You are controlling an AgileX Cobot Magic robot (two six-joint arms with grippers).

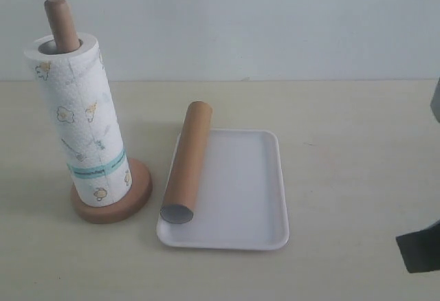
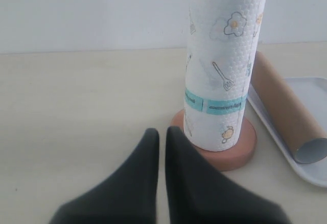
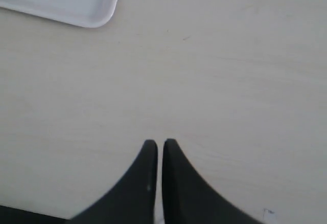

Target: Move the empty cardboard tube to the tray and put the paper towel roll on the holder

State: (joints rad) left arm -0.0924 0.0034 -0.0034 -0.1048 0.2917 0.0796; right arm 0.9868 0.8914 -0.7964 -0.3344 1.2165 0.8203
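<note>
Nearest in the exterior view, a dark piece of the right arm (image 1: 419, 246) shows at the edge. Its wrist view shows the right jaws clenched on nothing, fingertips (image 3: 149, 150) over bare desk (image 1: 344, 143), apart from the tray (image 1: 240, 198) corner. The left jaws are likewise pressed together and empty, fingertips (image 2: 150, 139) held well above the desk and pointing nearly level, well short of the holder.

The empty cardboard tube (image 1: 187, 163) lies along the tray's left rim, open end toward the camera, its far end reaching just past the far corner. It looks light and stiff, but thin-walled enough to crush under a hard squeeze, and round enough to roll off the rim. If it needs nudging inward, a gentle pinch across its mid-length would suit.

To the left, the paper towel roll (image 1: 82, 129) stands on the holder, the post rising out of its core, with a slight lean. It appears soft, bulky and light. Its girth may be too wide to span, so gripping the top wall, one finger inside the core, seems safer. Both steps look complete.
</note>
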